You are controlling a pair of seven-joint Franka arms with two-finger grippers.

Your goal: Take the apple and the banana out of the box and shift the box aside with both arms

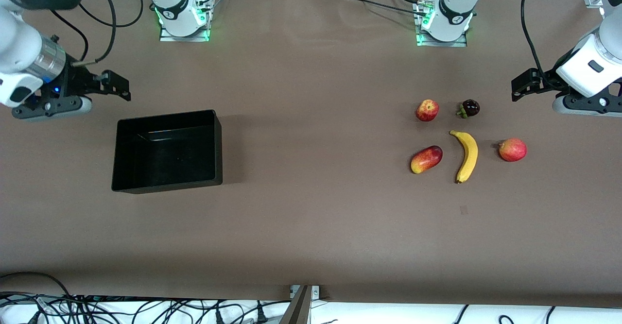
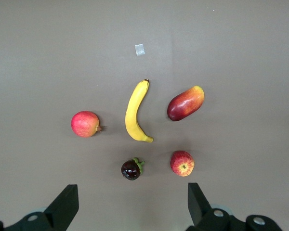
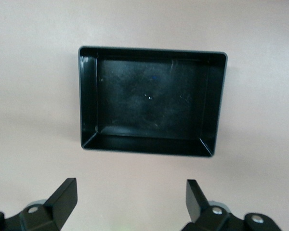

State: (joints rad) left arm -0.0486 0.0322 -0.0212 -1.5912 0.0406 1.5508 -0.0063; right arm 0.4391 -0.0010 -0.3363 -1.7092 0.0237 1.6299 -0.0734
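Oblong red-yellow mango (image 1: pixel 426 159) lying on brown table (image 1: pixel 311 227), toward the left arm's end. Dark purple mangosteen (image 1: pixel 470 108) with green cap, farther from front camera; round red fruit (image 1: pixel 512 149) with small nub, apart from both. Small grey patch (image 1: pixel 464 210) on tabletop, nearer camera than all three.

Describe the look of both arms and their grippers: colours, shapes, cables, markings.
Both arms are white, rounded and jointed, on bases lit green, trailing black cables. The right arm has a silver wrist ring and a blue light. The left arm has a white wrist housing. The right gripper and left gripper are black, with two flat angular fingers.
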